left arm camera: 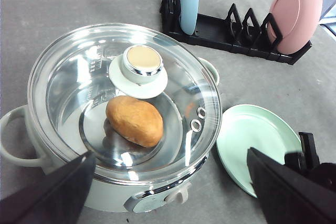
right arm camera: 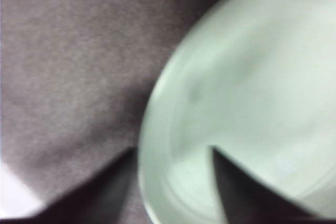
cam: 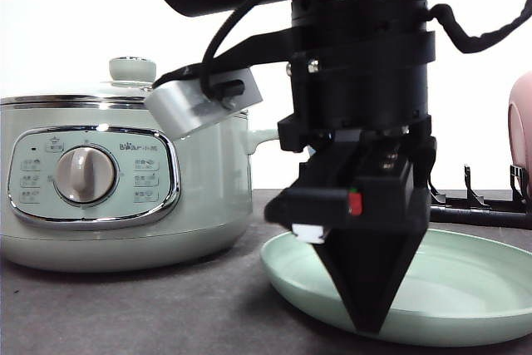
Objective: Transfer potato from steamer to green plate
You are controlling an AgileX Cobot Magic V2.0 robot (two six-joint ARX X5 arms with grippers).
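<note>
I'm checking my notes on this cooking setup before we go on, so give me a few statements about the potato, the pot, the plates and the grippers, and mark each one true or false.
1. The potato lies inside the steamer. True.
2. The glass lid has been taken off the steamer. False: it sits on the pot, over the potato.
3. The green plate has nothing on it. True.
4. The pink plate lies flat on the table. False: it stands on edge in the black rack.
5. The right gripper holds the potato. False: its tips reach down to the green plate's near rim, with no potato in them.
</note>
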